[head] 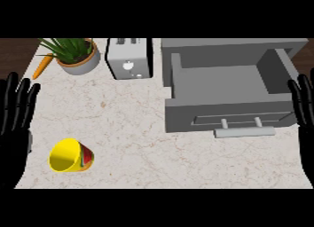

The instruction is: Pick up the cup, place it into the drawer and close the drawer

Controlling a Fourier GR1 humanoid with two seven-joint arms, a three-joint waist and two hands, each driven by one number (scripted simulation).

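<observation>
A kitchen, seen from above: a pale, veined stone counter (140,119) fills the frame. At upper centre stands a silver two-slot toaster (128,58). In the upper left is a leafy potted plant (78,55) with a carrot (43,64) lying just beside it. A grey drawer (225,108), open with its bar handle (243,132) facing the lower edge, takes up the upper right. A yellow cup (71,156) stands upright at lower left. Dark wood shows at both upper corners.

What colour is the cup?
The cup is bright yellow, with a red and green patch on its side, seen in the head view.
</observation>
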